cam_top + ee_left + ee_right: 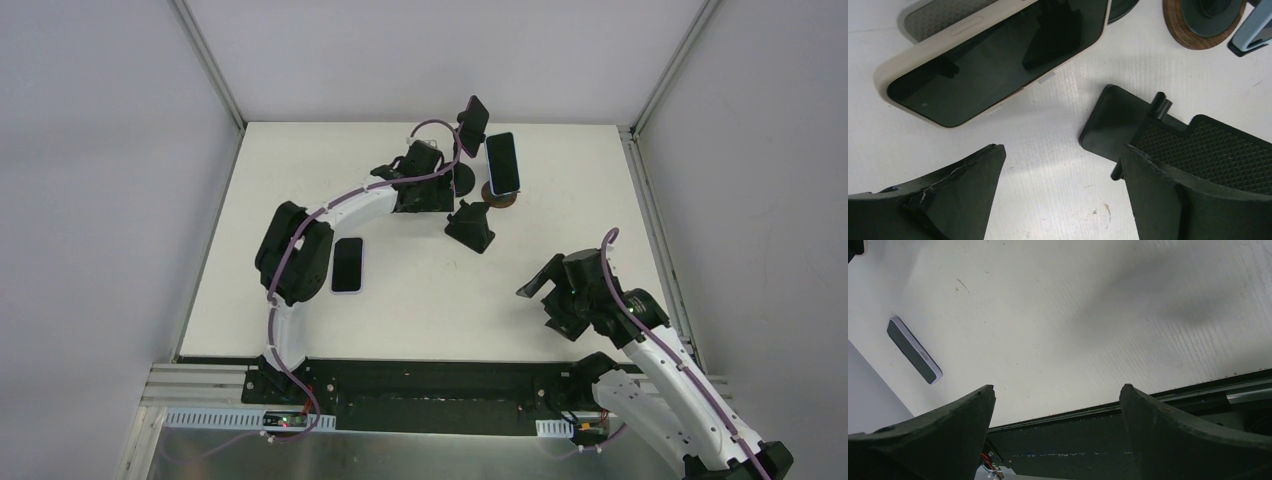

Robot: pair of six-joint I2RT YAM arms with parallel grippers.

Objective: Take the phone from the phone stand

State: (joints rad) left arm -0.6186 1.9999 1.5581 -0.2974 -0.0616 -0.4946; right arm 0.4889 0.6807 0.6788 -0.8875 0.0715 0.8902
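A cream-edged phone with a dark screen [993, 55] sits tilted on a grey stand at the back of the table; in the top view it shows dark [473, 122]. A light blue phone [502, 163] leans on a stand with a round wooden base [1180, 30]. A low black stand [470, 226] with a ribbed pad [1208, 150] holds nothing. My left gripper [1062, 148] is open and empty over bare table between the cream phone and the low stand. My right gripper [1056, 387] is open and empty, raised at the near right [537, 286].
A dark phone [347, 265] lies flat on the white table [420, 300] near the left arm's elbow; it also shows in the right wrist view [914, 357]. A black rail [430, 385] runs along the near edge. Grey walls enclose the table.
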